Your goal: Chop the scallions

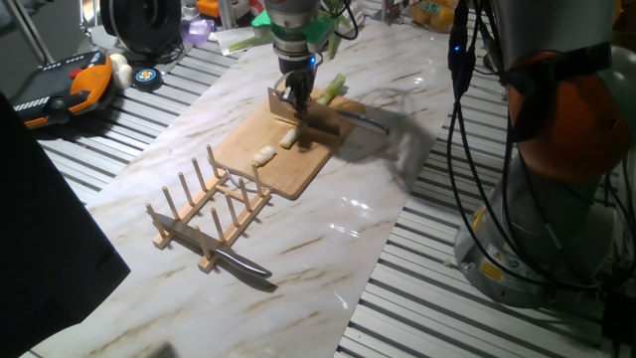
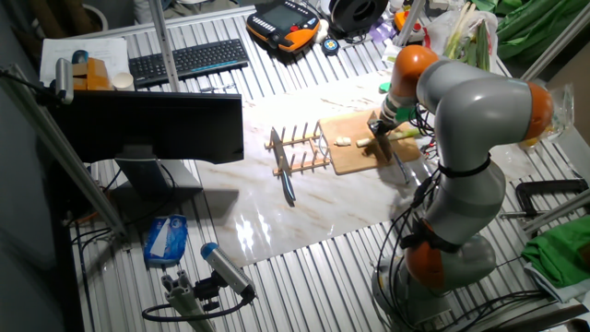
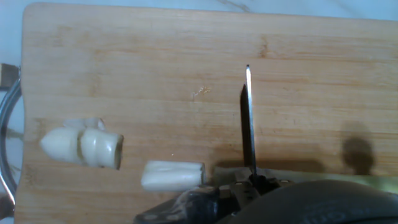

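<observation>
Mid-chop: the gripper (image 1: 294, 99), fingers clamped on the knife (image 3: 249, 124), is bearing down on the scallions (image 1: 329, 89) lying on the cutting board (image 1: 283, 169), cut pieces (image 3: 173, 176) lying alongside; next, I'd judge, lifting and shifting along the stalk.

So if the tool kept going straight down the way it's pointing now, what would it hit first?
Most likely the scallion stalk lying under the knife blade held by the tool, then the cutting board beneath. How far the edge sits above the stalk is unclear.

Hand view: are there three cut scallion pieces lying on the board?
No, only two cut pieces lie on the cutting board, left of the knife blade.
</observation>
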Available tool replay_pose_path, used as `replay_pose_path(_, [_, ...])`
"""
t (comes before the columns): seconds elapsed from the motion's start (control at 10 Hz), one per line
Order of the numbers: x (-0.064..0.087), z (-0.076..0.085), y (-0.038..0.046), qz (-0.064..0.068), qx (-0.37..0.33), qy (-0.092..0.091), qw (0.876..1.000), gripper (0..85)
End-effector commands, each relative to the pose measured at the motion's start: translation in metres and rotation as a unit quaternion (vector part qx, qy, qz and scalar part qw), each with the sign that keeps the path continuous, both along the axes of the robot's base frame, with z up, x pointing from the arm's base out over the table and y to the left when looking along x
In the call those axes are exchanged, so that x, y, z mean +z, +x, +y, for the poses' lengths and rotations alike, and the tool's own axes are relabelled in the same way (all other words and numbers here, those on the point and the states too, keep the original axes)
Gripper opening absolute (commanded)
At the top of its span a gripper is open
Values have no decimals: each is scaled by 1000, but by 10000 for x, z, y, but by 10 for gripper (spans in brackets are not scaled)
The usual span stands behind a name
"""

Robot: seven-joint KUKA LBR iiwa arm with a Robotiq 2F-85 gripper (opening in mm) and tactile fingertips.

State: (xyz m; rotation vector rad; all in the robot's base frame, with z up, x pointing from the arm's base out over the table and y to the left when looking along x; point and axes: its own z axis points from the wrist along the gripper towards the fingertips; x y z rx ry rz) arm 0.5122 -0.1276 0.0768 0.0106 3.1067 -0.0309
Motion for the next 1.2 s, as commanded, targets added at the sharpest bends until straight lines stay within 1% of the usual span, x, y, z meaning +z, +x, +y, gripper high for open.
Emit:
replay_pose_path(0.0, [-11,27,7,0,0,2,1000,7])
replay_pose_path(0.3, [-30,139,34,-1,-3,5,1000,7])
replay_pose_path(0.4, [-6,198,58,1,-5,6,1000,7])
replay_pose_path(0.5, [44,307,80,2,-8,6,1000,7])
replay_pose_path(0.6, [110,439,76,2,-13,4,1000,7])
replay_pose_path(0.7, [151,577,48,2,-17,2,1000,7])
replay_pose_path(0.8, [146,755,-4,0,-22,-1,1000,7])
replay_pose_path(0.9, [122,836,-51,0,-25,-1,1000,7])
replay_pose_path(1.0, [109,823,-70,-3,-21,-3,1000,7])
replay_pose_path(1.1, [127,744,-37,-4,-16,-4,1000,7])
